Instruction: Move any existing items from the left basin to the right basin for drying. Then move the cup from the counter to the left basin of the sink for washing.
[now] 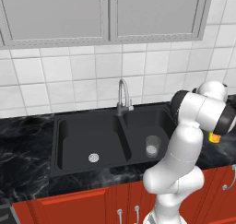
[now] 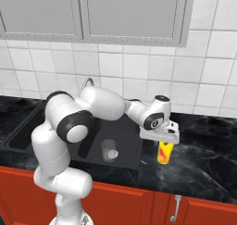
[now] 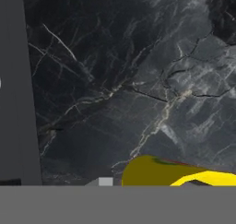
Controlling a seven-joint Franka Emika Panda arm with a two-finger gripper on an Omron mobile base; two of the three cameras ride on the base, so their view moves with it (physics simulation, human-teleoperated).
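Yellow cup (image 3: 179, 174) at hand-view bottom edge | upright on desk (image 2: 203, 145), directly beneath tool (image 2: 160, 143) | tumbler (image 2: 109, 150) in right basin (image 2: 132, 150) | tool's spread: cannot tell

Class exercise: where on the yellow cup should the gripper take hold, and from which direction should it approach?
Grip the yellow cup across its upper wall near the rim, coming straight down from above. It stands upright on the counter, so two opposite sides are probably free for the fingers, and the gripper hangs directly over it.

White tiled wall (image 1: 60, 75) behind. Grey wall cabinets (image 1: 106, 13) above, with paired doors. Red base cabinets (image 2: 139, 203) below, with silver handles (image 2: 175, 209).
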